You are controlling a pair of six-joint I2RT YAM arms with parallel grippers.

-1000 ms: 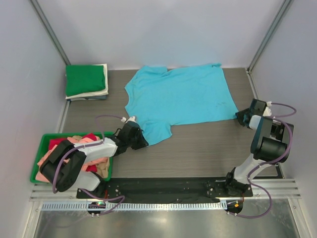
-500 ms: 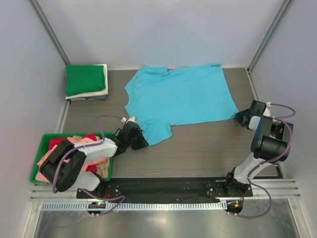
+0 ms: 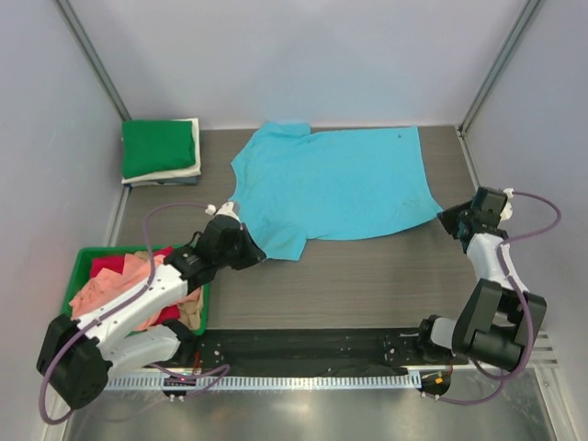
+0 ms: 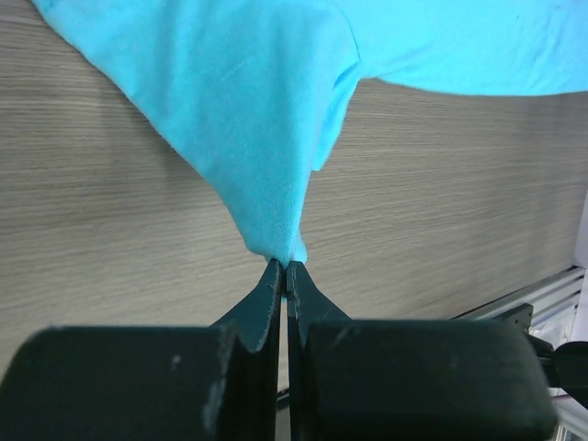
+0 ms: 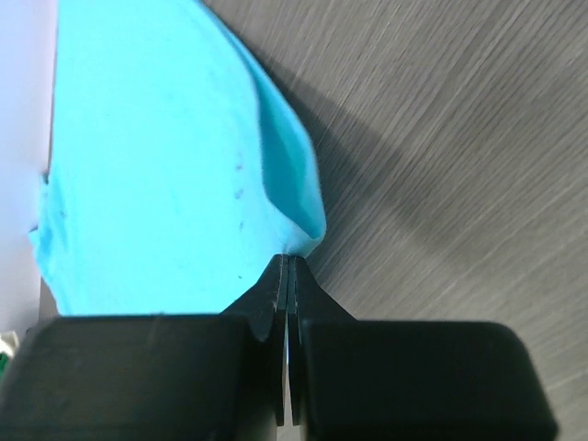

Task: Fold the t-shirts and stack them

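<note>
Right tool (image 3: 446, 217) has just clamped the sky-blue t-shirt (image 3: 335, 184) at its hem corner; left tool (image 3: 257, 256) stays pinched on a sleeve. The cloth, spread ahead of both on the worktop (image 3: 367, 276), looks ready for folding.

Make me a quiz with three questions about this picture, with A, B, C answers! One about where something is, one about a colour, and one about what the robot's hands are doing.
1. Where is the folded pile of shirts?
A. the far left corner of the table
B. the near right corner
C. the middle

2. What colour is the spread-out shirt?
A. red
B. sky-blue
C. tan

3. What are the left gripper and right gripper doing?
A. both open in the air
B. each shut on the spread-out shirt's edge
C. one open, one shut

Answers:
1 A: the pile, green on top, sits by the far left wall.
2 B: it looks bright sky-blue in every view.
3 B: both wrist views show closed jaws pinching blue cloth.
</note>
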